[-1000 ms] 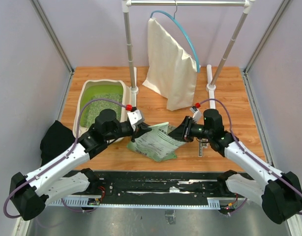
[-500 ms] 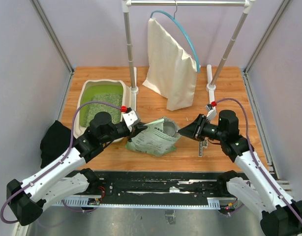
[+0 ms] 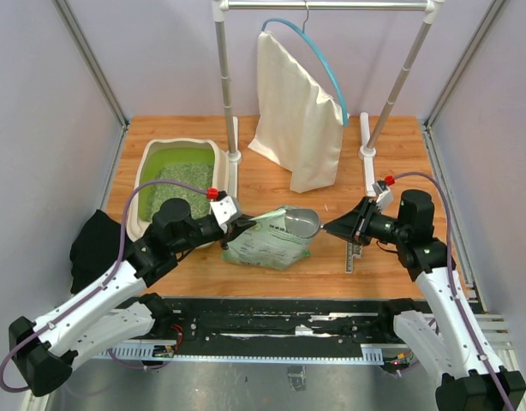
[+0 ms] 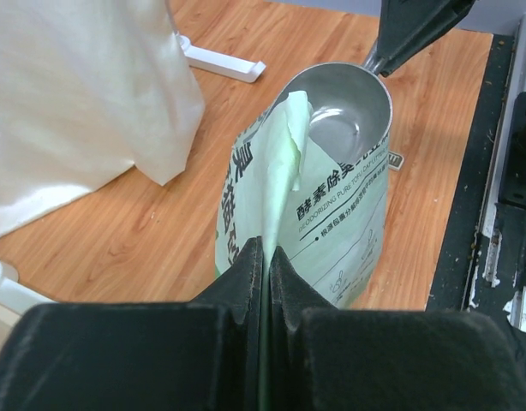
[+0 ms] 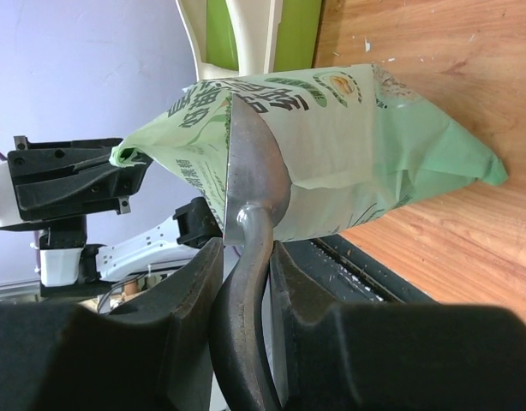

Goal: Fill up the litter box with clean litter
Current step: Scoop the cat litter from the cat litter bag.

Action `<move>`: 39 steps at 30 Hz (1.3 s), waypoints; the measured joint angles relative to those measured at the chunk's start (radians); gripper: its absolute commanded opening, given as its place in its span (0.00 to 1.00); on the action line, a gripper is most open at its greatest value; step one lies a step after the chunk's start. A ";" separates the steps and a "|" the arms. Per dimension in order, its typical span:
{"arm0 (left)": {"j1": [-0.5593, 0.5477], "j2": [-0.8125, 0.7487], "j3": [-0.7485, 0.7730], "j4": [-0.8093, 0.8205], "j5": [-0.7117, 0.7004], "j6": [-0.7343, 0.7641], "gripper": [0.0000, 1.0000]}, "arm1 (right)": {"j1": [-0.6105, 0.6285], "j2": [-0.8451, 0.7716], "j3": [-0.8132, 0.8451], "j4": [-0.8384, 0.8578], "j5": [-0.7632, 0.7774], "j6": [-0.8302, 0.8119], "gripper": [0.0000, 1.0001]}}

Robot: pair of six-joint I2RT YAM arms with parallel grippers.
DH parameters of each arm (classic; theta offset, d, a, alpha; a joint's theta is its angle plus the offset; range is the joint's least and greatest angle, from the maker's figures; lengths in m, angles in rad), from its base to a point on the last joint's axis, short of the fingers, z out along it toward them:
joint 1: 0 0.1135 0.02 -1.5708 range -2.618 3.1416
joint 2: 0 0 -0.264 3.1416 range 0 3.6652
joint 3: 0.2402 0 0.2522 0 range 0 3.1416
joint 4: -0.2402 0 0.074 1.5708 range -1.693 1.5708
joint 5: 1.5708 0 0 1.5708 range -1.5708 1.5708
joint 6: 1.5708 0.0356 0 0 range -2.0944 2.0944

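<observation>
The beige litter box [image 3: 145, 169] with a lime-green interior sits at the back left, and clean litter [image 3: 184, 181] lies speckled in it. A green printed bag [image 3: 265, 242] stands at the table's middle. My left gripper [image 3: 243, 224] is shut on the bag's top edge [image 4: 289, 163], holding the mouth up. My right gripper [image 3: 333, 228] is shut on the handle of a grey metal scoop [image 3: 302, 224]. The scoop's bowl [image 4: 344, 107] rests at the bag's mouth and looks bare and shiny. In the right wrist view, the scoop [image 5: 254, 180] lies edge-on against the bag [image 5: 374, 145].
A white cloth bag [image 3: 297, 120] hangs from a rack [image 3: 224, 86] at the back, with its foot [image 4: 220, 60] on the table. A black cloth [image 3: 96, 244] lies off the table's left edge. A thin metal strip [image 3: 350, 257] lies below my right gripper.
My right arm has drawn back to the right, pulling the scoop out to the bag's mouth. The bag has risen more upright. My left gripper has shifted slightly left, still gripping the bag.
</observation>
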 measured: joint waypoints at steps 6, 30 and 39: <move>-0.002 -0.003 -0.005 0.008 0.021 0.002 0.00 | -0.026 0.000 0.051 -0.046 -0.033 -0.005 0.01; -0.002 0.030 0.064 -0.076 -0.004 0.036 0.01 | -0.154 0.000 0.148 -0.182 -0.089 -0.109 0.01; -0.002 0.030 0.055 -0.054 -0.010 0.019 0.01 | -0.168 0.017 0.055 -0.034 -0.206 -0.034 0.01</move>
